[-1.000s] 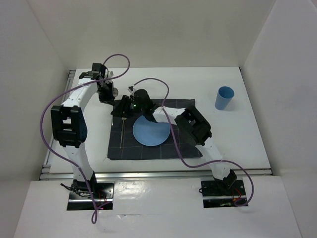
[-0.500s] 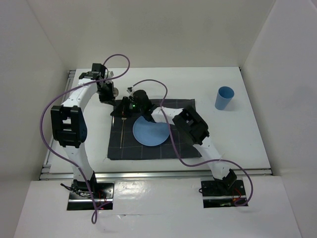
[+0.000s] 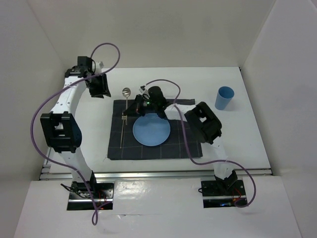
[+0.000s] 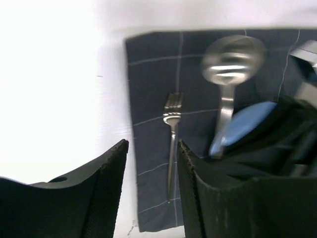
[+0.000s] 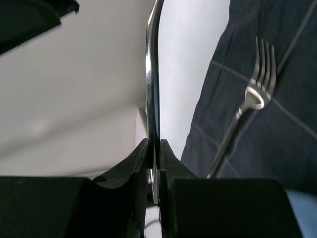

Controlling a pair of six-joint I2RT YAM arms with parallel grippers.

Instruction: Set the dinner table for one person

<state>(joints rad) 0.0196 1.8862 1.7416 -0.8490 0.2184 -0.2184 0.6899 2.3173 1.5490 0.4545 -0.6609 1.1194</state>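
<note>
**Spoon left in the right fingers, left arm drawn back**

The worktop (image 3: 237, 134) is a flat white rectangle that fills the floor of the white-walled enclosure. Its long axis runs left to right, and aluminium rails line its left and near edges. It carries everything else.

A dark grey cloth placemat (image 3: 188, 148) with a thin pale check lies at its middle, its long side also running left to right. On the mat we see a round, matt blue plate (image 3: 151, 131). Just left of the plate lies a slim metal fork (image 3: 122, 130), its tines toward the far side. A light blue cup (image 3: 224, 97) stands well apart on the right, on the bare white surface.

The right fingers (image 5: 130, 166) are clamped on the handle of a shiny metal spoon (image 3: 126, 91). The spoon is held over the mat's far left corner, its rounded bowl pointing far and slightly left. The right wrist view shows it edge-on as a thin bright blade.

The left fingers (image 4: 111, 188) stand apart with nothing between them.

A second ago both arms met at the spoon, just beyond the mat's far left corner. Since then the left fingers have let go and the left arm has pulled away to the far left. The right arm has shifted right, so the plate now shows whole.
</note>
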